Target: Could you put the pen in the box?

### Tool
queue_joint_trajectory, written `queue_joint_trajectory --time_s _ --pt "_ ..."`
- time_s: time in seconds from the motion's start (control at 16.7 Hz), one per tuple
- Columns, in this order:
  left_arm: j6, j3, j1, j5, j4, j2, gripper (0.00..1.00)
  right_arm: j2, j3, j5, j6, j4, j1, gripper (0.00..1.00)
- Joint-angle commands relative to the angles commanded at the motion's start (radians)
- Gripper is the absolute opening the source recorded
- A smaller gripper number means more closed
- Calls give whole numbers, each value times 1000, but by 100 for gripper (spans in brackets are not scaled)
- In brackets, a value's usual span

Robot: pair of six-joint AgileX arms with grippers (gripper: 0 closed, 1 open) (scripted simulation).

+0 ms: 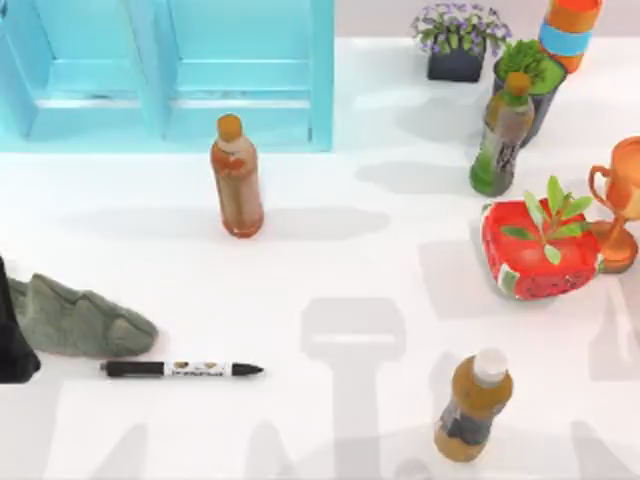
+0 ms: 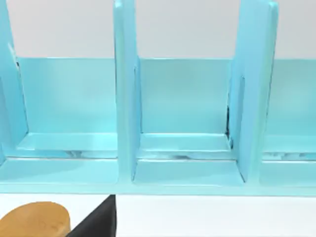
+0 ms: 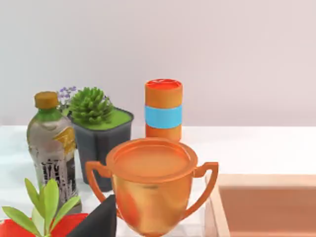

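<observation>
The pen (image 1: 181,369) lies flat on the white desk (image 1: 330,260), just beside a grey rock (image 1: 78,319). A dark shape at the desk's left edge is perhaps the left pincer (image 1: 14,345); one cannot tell if it is released or clenched.

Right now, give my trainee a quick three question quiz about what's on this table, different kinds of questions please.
1. True or false: the pen lies flat on the table.
2. What sits nearest the pen's blunt end? A) the grey rock B) the trophy C) the red planter
3. Fill in: the blue shelf unit stands at the table's far ____ side.

Key: 1 true; 2 A; 3 left.
</observation>
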Motion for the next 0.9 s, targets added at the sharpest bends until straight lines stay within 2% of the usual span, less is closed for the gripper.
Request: queue_joint_trajectory --time_s 0.24,0.42,0.66,0.9 --pt "0 0 0 0 0 0 100 27 26 -5 -3 -13 15 100" --pt "0 0 0 0 0 0 100 142 132 -20 -18 -73 76 100" --pt "0 0 0 0 0 0 100 423 367 -47 -63 -219 200 100" --pt "0 0 0 0 0 0 100 817 665 -77 -134 -435 346 100"
